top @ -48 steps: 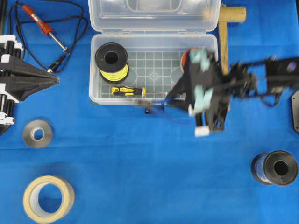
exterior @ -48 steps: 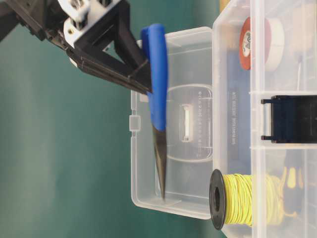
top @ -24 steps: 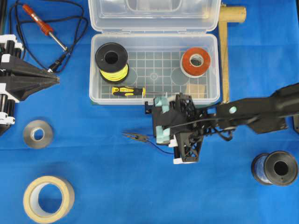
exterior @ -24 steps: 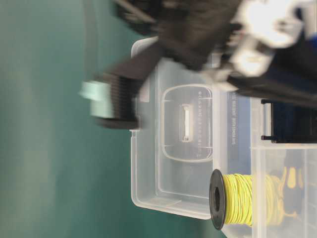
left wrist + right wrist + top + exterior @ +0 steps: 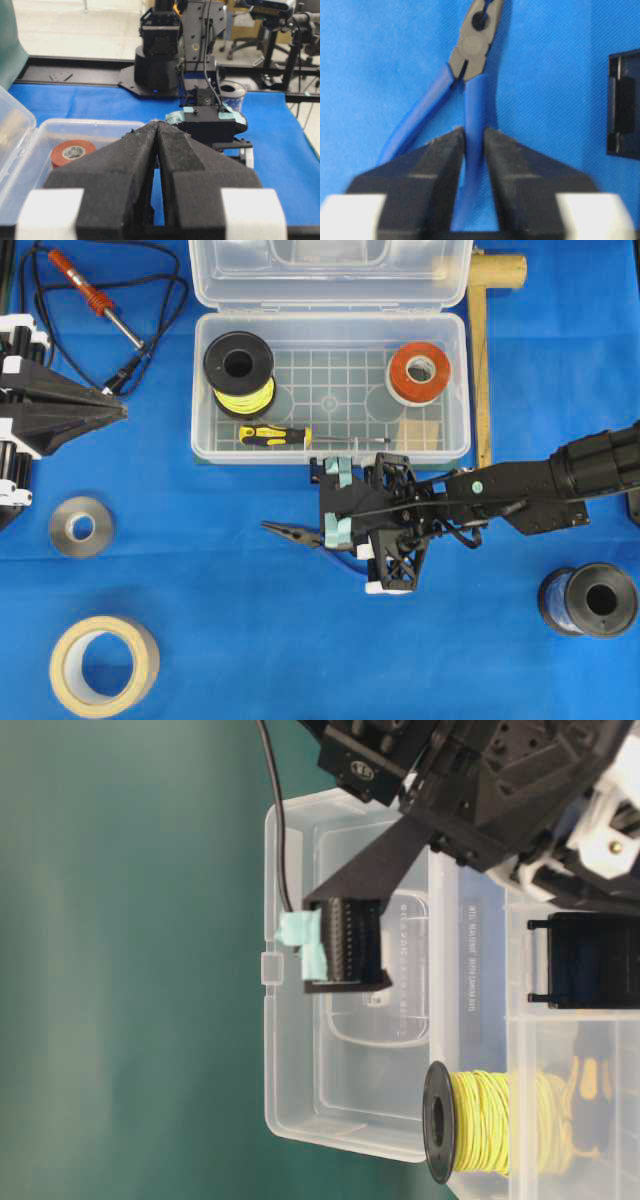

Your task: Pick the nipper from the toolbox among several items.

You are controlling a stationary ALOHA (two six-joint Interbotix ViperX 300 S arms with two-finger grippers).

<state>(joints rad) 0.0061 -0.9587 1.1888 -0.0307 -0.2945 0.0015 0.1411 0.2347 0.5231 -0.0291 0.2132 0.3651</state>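
Blue cloth covers the table (image 5: 250, 640), and on it, just in front of the toolbox, lies the nipper (image 5: 300, 534), flat on the cloth with its dark pointed jaws toward the left of the overhead view. The wrist view shows one blue handle running between the fingers (image 5: 440, 160) of the right claw (image 5: 338, 502), while the other handle splays off to the side. The fingers stand close on either side of that handle; whether they press on it or have let go cannot be told.

Behind the nipper stands the toolbox (image 5: 330, 455), a clear plastic case with its lid folded back and a gridded floor. Inside it are a spool of yellow wire (image 5: 239, 370) at the left end, a screwdriver (image 5: 274, 436) with a yellow-and-black handle along the front wall, and a red tape roll (image 5: 420, 371) at the right end.

Off to the left the left claw (image 5: 122, 412) hangs clenched, its foam pads (image 5: 135, 165) pressed together with nothing between them. A red-handled soldering iron (image 5: 95, 298) with its cord lies at the top left, a grey tape roll (image 5: 81, 527) and a tan tape roll (image 5: 103, 665) sit lower left, and a dark spool (image 5: 590, 600) rests at the lower right.
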